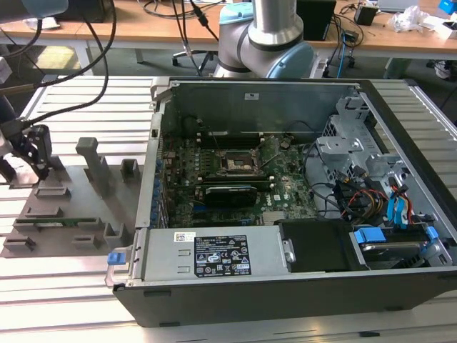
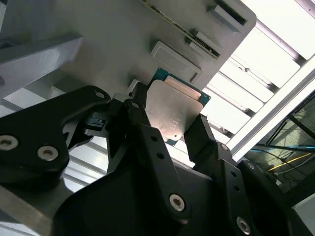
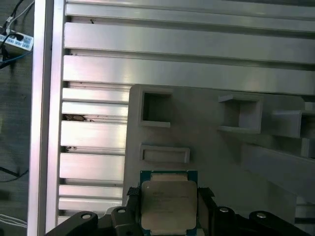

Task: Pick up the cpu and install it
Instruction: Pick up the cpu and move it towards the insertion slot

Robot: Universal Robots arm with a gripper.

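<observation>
Gripper (image 1: pixel 34 153) is at the far left end of the grey tray (image 1: pixel 71 196), which sits on the slatted metal table (image 1: pixel 64 304). In both wrist views the gripper (image 3: pixel 167 196) is closed on the cpu (image 3: pixel 167 204). The black fingers (image 3: pixel 205 195) press on two opposite edges, metal plate facing the cameras, green rim showing. Same grip in the second wrist view: cpu (image 2: pixel 172 110) is clamped between the fingers (image 2: pixel 142 130), right against the tray. Can't tell whether it's lifted clear or still seated.

Tray contents:
- A low slotted block (image 3: pixel 165 154) is just beyond the cpu.
- Two square pockets (image 3: pixel 156 108) are further out.
- A green memory stick (image 1: pixel 56 220) stands on its long edge in a slot on the near side, well apart from the gripper.

Right of the tray is the open computer case (image 1: pixel 285 304), on its side. Arm base (image 1: pixel 264 36) is behind its far wall.

Inside the case:
- The motherboard (image 1: pixel 285 189) covers the left and centre.
- The metal-framed socket (image 1: pixel 238 161) is on the motherboard's far-centre part, with a dark interior.
- A power supply (image 1: pixel 214 254) with a label runs along the near wall.
- A drive cage (image 1: pixel 343 153) is on the right.
- A bundle of coloured cables (image 1: pixel 357 196) and blue latches (image 1: pixel 371 236) are near the cage.

The cpu is well apart from the socket, with the tray's width and the case wall between them.
</observation>
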